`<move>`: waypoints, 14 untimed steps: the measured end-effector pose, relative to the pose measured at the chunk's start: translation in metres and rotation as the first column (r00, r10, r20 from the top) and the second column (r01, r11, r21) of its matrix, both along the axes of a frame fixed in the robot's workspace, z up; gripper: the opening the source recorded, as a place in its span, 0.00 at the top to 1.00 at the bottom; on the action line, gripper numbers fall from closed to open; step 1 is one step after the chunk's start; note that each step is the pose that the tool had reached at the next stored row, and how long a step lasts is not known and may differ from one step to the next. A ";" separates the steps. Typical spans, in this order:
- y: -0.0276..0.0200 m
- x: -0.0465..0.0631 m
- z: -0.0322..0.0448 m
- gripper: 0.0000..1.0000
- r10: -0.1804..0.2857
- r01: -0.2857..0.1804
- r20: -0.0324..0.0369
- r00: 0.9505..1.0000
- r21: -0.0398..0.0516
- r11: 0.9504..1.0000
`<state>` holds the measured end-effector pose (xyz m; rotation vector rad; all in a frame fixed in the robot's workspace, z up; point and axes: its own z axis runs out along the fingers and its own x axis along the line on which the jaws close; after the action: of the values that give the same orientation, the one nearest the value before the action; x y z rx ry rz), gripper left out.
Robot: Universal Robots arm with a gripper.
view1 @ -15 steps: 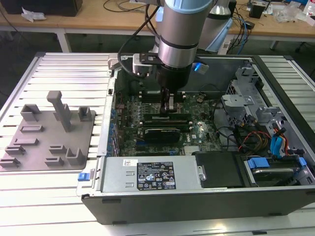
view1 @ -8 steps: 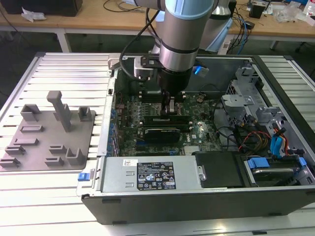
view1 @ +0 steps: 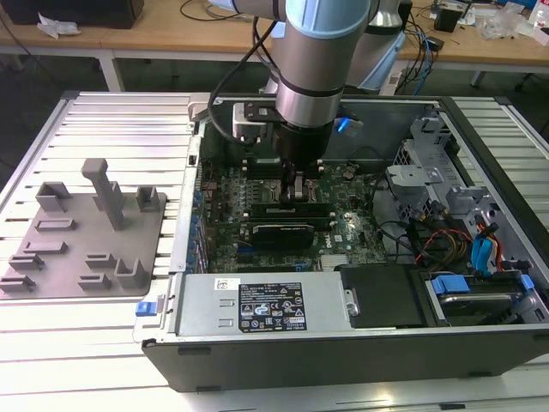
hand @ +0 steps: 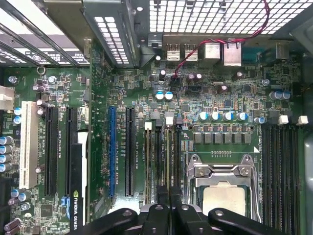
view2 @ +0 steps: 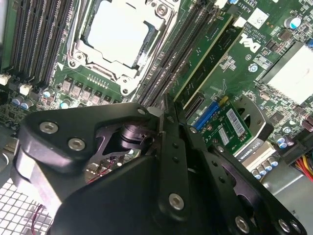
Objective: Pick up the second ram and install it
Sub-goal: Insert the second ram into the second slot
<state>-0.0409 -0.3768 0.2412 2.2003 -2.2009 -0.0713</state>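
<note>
The slatted table (view1: 111,120) carries an open case (view1: 343,360), and the arm (view1: 322,51) reaches straight down into it over the motherboard (hand: 146,98). Its end effector (view2: 166,110) sits low among the memory slots (hand: 148,161) beside the processor socket (hand: 222,181). It is clenched to a narrow slit, and it appears to be gripping the top edge of the ram (view2: 208,61). It could instead be only pressing on that edge. The ram stands on edge directly beneath the fingertips (view2: 172,113), down in or at a slot rather than up in the air. Its green face runs away from the tips in the second wrist view. Its long axis lies along the slots, which run across the exterior view from left to right, with the end effector near the middle of its length. Whether it is fully seated and latched cannot be made out.
</note>
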 end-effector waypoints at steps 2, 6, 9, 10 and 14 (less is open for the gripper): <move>0.0000 0.000 -0.0003 0.91 0.000 0.000 0.000 1.000 0.000 1.000; 0.0000 0.000 -0.0009 0.91 0.000 0.000 0.000 1.000 0.000 1.000; 0.0000 0.000 -0.0011 0.91 0.000 0.000 0.000 1.000 0.000 1.000; 0.0002 0.000 -0.0013 0.91 0.000 0.000 0.000 1.000 0.000 1.000; 0.0015 0.000 -0.0018 0.91 0.000 0.000 0.000 1.000 0.000 1.000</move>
<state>-0.0410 -0.3753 0.2393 2.2003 -2.2010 -0.0714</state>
